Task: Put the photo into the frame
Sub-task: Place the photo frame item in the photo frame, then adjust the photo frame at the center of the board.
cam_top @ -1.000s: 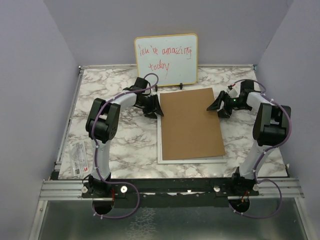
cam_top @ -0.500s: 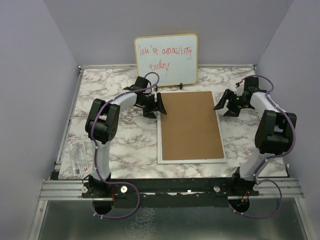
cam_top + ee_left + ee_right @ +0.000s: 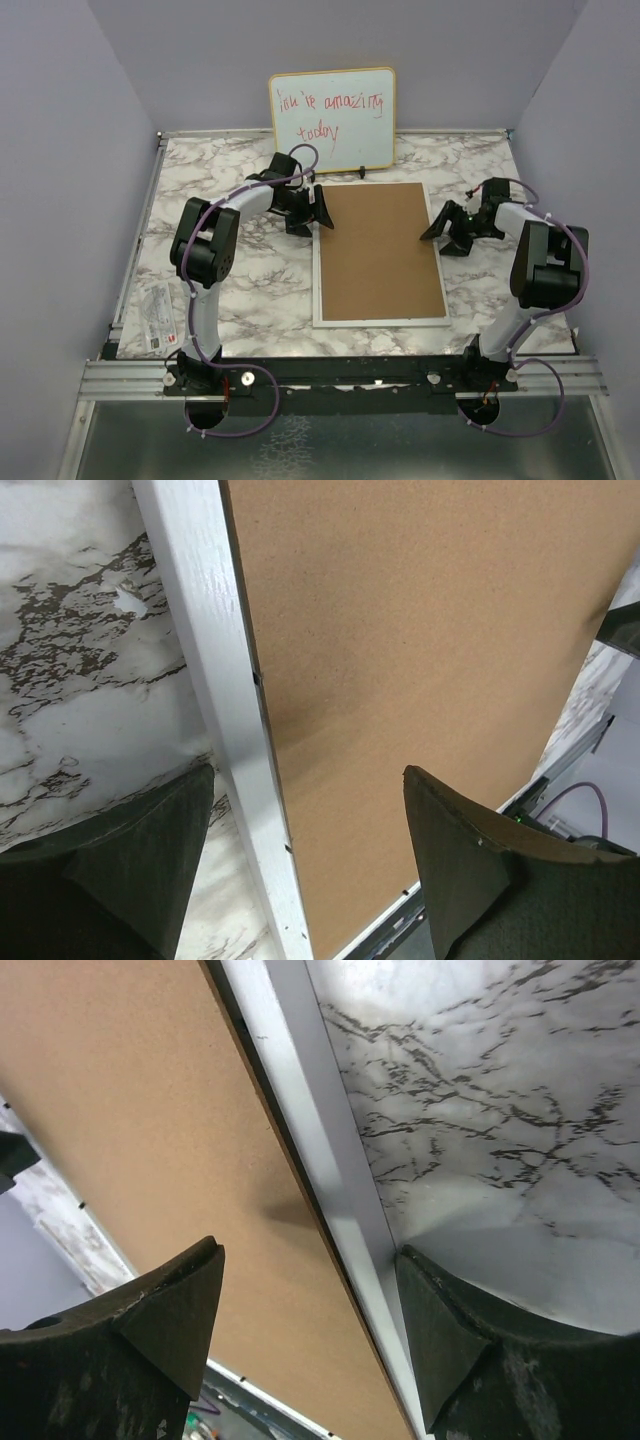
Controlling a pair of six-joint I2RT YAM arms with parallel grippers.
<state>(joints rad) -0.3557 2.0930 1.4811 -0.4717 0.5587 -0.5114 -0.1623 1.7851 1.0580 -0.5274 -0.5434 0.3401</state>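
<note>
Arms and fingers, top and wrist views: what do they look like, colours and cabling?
Both the left arm and right arm have white links with chunky black joint housings. A thin purple cable loops from each base along the arm. The fingers are dark, matte, wedge-shaped pads tapering to a point.

I have bare marble table point(image 3: 250, 290) on both sides of the frame point(image 3: 380, 321), wider on the left, plus a narrow strip along its near end. The frame, with the brown board point(image 3: 380, 250) lying in it, fills the middle. The whiteboard point(image 3: 332, 118) stands just beyond the far rim and closes off that end. My left gripper point(image 3: 318, 210) straddles the left rim near the far corner with its fingers spread. My right gripper point(image 3: 438, 228) does the same on the right rim. A printed sheet point(image 3: 158, 315) lies at the near left edge. Side walls point(image 3: 60, 200) hem in both flanks.
</note>
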